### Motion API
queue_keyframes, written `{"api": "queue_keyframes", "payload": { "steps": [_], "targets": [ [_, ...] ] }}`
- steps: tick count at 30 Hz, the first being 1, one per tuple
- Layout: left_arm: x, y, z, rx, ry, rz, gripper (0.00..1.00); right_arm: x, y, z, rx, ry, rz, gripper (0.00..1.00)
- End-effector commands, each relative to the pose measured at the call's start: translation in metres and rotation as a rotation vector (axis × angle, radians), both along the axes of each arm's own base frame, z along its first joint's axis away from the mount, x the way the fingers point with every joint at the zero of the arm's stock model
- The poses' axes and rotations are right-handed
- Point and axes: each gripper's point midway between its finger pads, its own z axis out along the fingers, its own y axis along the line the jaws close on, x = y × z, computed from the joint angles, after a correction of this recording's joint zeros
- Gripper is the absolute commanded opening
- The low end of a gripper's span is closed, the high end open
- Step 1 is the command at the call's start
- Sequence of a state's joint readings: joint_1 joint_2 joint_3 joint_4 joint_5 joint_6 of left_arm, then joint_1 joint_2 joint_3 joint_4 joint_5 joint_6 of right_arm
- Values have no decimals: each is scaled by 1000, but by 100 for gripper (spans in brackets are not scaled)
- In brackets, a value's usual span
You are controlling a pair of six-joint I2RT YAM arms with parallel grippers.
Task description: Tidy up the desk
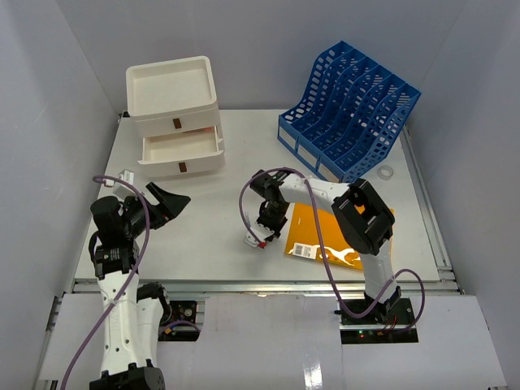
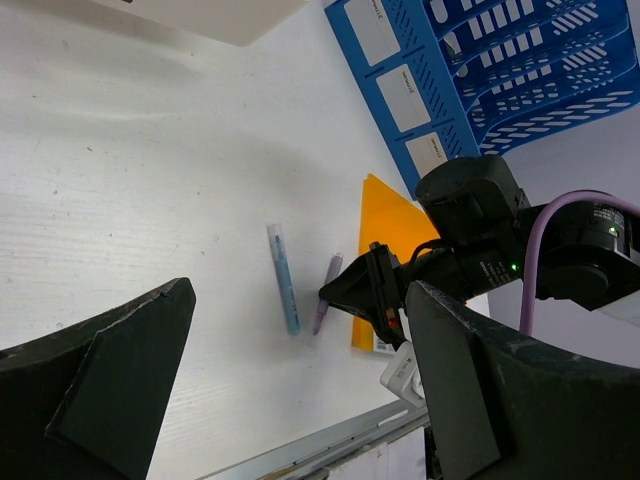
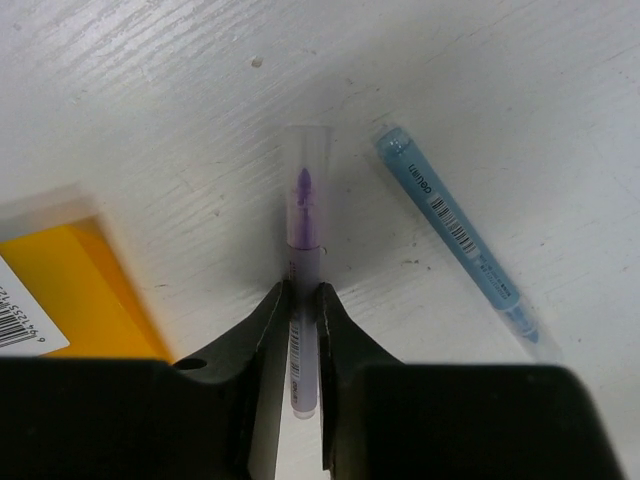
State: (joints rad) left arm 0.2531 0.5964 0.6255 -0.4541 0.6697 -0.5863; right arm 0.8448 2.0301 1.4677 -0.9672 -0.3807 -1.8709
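folder [image 3: 80, 290] cropped, purple pen [image 3: 303, 230]'s end behind pincer [image 3: 302, 292]

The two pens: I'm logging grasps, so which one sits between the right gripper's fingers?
The purple pen, pinched in the right gripper. The blue pen lies apart beside it on the desk, untouched.
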Motion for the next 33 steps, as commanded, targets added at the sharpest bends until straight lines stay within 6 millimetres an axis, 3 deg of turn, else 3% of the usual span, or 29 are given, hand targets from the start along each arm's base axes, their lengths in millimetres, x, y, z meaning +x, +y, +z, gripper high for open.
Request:
{"api": "queue_keyframes", "payload": {
  "steps": [1, 6, 10, 13, 15, 16, 18, 20, 25, 33],
  "targets": [
    [-3, -1, -11, -53, 63, 22, 98, 1, -17, -8, -41, -24, 3, 13],
    [-10, -3, -20, -64, 104, 22, 98, 18, -1, 52, 130, -27, -134, 8],
    [-15, -8, -25, -92, 126, 2, 98, 39, 18, 124, 257, -42, -336, 8],
    [-17, -13, -30, -123, 145, -17, 98, 65, 49, 177, 397, -37, -525, 8],
    [-19, -15, -33, -139, 155, -25, 98, 93, 79, 208, 530, -48, -627, 8],
    [-19, -15, -34, -146, 162, -23, 98, 98, 85, 215, 543, -31, -670, 8],
    [-21, -16, -38, -156, 172, -20, 98, 128, 118, 274, 738, -50, -741, 8],
    [-22, -16, -41, -164, 179, -14, 98, 146, 140, 308, 859, -36, -793, 8],
    [-27, -19, -45, -176, 179, -15, 98, 179, 191, 344, 1128, -16, -894, 8],
    [-34, -21, -51, -194, 184, -13, 98, 200, 239, 317, 1264, 62, -954, 8]
  ]
}}
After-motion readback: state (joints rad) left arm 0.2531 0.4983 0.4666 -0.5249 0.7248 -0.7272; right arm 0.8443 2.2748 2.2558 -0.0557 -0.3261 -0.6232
